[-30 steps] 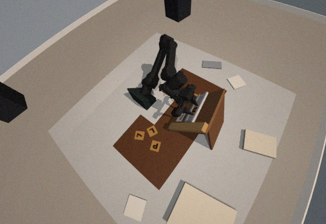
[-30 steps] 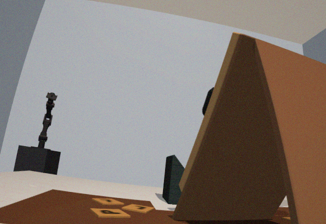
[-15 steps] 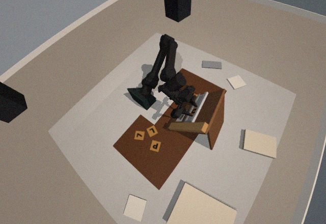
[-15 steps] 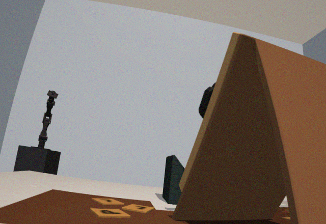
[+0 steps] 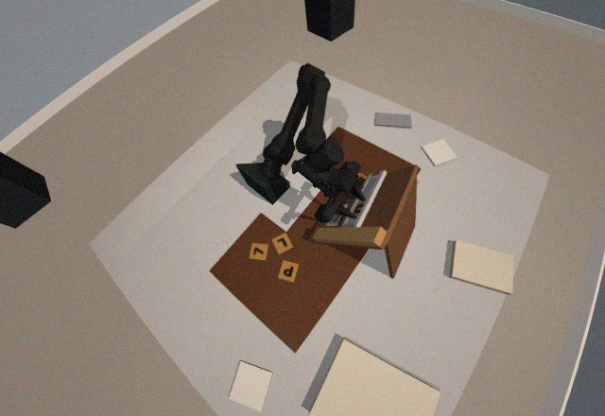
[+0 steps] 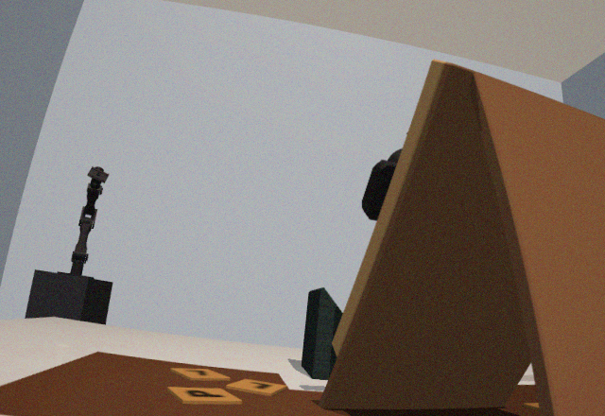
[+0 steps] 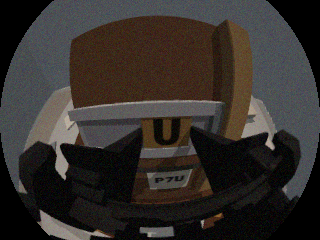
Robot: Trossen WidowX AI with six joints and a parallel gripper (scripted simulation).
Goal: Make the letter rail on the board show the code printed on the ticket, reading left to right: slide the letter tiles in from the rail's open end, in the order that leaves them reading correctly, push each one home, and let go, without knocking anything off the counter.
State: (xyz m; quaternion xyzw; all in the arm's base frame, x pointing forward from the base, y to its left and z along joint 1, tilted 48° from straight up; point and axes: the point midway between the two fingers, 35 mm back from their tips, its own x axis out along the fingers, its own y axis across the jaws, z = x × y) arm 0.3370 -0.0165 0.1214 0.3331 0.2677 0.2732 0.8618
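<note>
Gripping one U tile [image 5: 358,207] [image 7: 166,132] — three tiles [image 5: 288,271] [image 6: 204,394] loose

Bends the arm [image 5: 318,109] [image 6: 376,191] sharply at a high elbow [image 5: 312,77], with the forearm sloping down. Holds the gripper [image 5: 357,206] [image 7: 167,131] low, fingers [image 5: 358,191] parted, closed on something between the tips.

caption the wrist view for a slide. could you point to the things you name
Gripper [image 5: 360,207] [image 7: 167,131] shut on the U tile [image 5: 358,207] [image 7: 166,131] at the rail [image 5: 373,197] [image 7: 150,109], above the P7U ticket [image 7: 169,179].
</note>
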